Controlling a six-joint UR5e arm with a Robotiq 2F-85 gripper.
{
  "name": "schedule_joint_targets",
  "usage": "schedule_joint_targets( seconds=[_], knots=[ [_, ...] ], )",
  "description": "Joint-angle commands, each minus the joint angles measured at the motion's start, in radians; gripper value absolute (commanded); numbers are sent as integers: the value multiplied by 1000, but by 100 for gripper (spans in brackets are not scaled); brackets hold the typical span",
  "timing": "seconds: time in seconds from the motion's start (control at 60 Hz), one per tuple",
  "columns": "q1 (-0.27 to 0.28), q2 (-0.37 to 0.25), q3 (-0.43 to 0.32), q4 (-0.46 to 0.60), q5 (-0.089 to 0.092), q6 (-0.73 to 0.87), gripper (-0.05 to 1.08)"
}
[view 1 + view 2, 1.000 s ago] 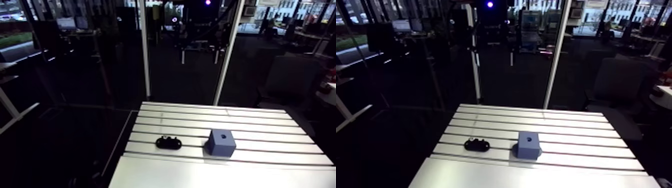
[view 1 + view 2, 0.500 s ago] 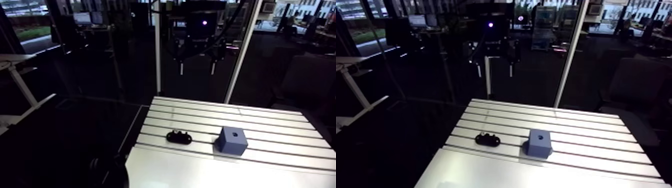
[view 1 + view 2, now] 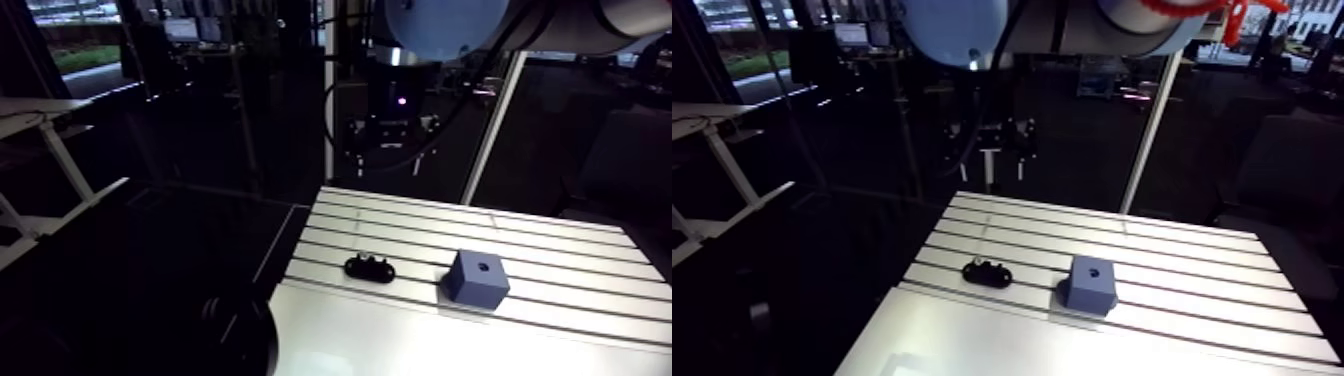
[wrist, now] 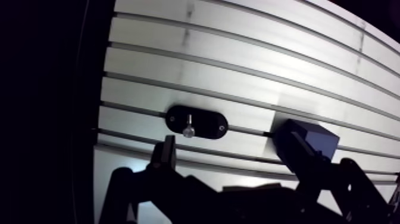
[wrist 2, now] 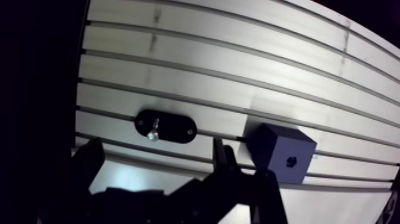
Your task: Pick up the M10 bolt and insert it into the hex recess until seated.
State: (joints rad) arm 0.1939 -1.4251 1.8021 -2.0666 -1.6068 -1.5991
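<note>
A black oval holder (image 4: pixel 206 123) lies on the slotted table (image 3: pixel 560 240), and the silver M10 bolt (image 4: pixel 188 127) stands in it with its head up. To its right sits a blue cube (image 3: pixel 476 278) with a dark hex recess (image 5: pixel 291 160) in its top face. In the wrist view my gripper (image 4: pixel 229 142) is open and holds nothing. It hangs high above the table, with the holder just ahead of its fingers and the cube partly behind one finger (image 4: pixel 297 149). In the arm view the gripper (image 3: pixel 388 150) hangs in the dark beyond the table's far edge.
The table's left edge (image 3: pixel 290 250) drops off into a dark floor area. A smooth unslotted plate (image 3: pixel 450 345) forms the near part of the table. A pale upright post (image 3: pixel 495 125) stands behind the far edge.
The arm camera has swung, so the whole scene has shifted right, and a light-blue joint cap now fills the top. The gripper has come lower and nearer. Holder and cube have not moved.
</note>
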Motion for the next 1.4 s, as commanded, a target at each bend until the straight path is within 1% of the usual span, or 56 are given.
schedule_joint_targets(
  seconds=[0.017,0.167,0.267,0.417,0.467,0.5,0.55,0.567,0.583,0.6,0.617,0.633,0.683,0.75,0.817,1.017,1.3,1.317,1.4],
  knots=[
    [7,13,89,-175,13,-14,1],
    [7,22,135,-230,18,-14,1],
    [7,31,152,-263,20,-15,1],
    [9,43,163,-269,20,-22,4],
    [9,48,172,-270,18,-37,7],
    [7,58,176,-272,17,-50,12],
    [8,62,177,-272,18,-52,14],
    [9,63,178,-272,18,-52,18],
    [9,63,178,-272,18,-52,18],
    [9,65,179,-272,18,-53,21],
    [9,65,179,-272,18,-53,21],
    [9,65,182,-272,18,-54,24],
    [9,65,182,-272,18,-54,27],
    [9,65,192,-272,24,-63,34],
    [9,64,203,-272,25,-77,38],
    [9,64,218,-272,31,-83,40],
    [12,64,227,-272,31,-83,43],
    [14,64,228,-272,31,-83,44],
    [22,64,228,-272,29,-83,44]
  ],
)
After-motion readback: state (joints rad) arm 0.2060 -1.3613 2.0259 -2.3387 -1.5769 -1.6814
